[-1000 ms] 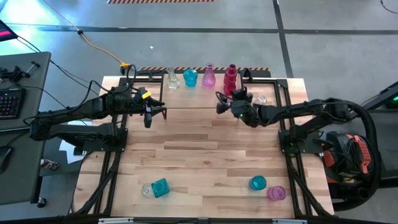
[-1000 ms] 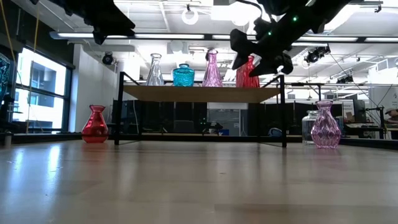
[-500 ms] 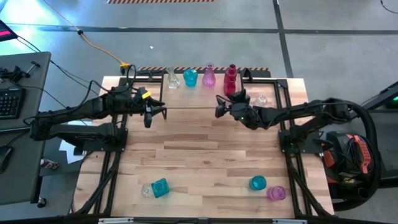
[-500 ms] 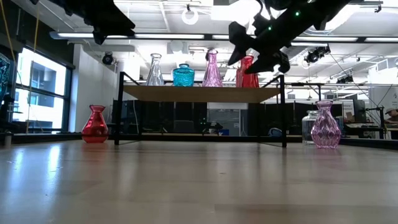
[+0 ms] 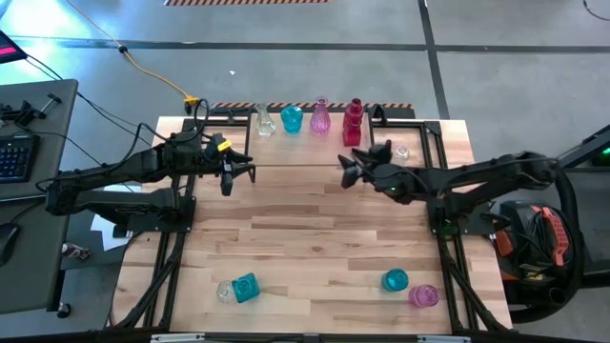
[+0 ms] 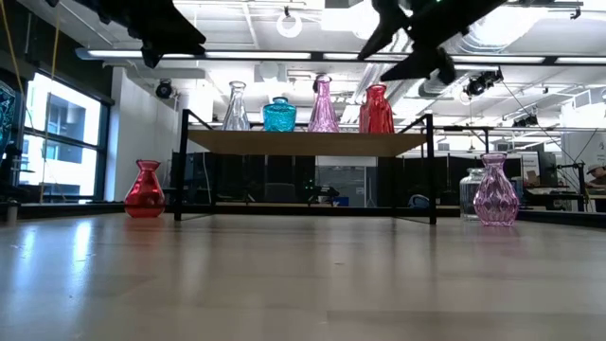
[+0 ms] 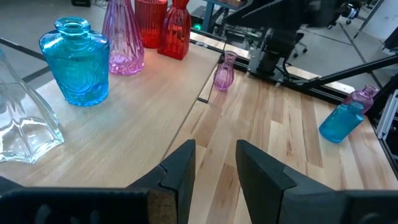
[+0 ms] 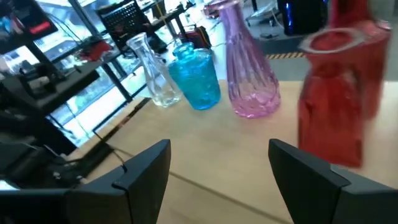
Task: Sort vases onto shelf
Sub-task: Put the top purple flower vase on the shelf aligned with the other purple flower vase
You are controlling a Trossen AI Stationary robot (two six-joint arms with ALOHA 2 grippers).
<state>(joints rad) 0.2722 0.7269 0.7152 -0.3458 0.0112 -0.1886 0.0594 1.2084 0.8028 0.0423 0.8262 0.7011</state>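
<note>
Five vases stand upright on the shelf (image 5: 295,148) at the table's far edge: clear (image 5: 262,119), teal (image 5: 292,118), pink (image 5: 320,116) and two red (image 5: 355,119). My right gripper (image 5: 349,164) hangs open above the shelf's near right corner, short of the red vases (image 8: 339,93), with nothing between its fingers. In the low view it (image 6: 409,38) is higher than the vase tops. My left gripper (image 5: 238,171) hovers open at the shelf's near left side, its fingers (image 7: 186,168) bare. More vases stand on the table.
Near the front edge stand a teal vase with a clear one (image 5: 238,288), and a teal (image 5: 395,280) and a pink vase (image 5: 423,295). A small vase (image 5: 401,151) stands right of the shelf. The low view shows a red vase (image 6: 145,188) left of the shelf's legs.
My right gripper has risen and drawn back from the red vases, tipping a little, its fingers staying apart. The red vases stay upright on the shelf.
</note>
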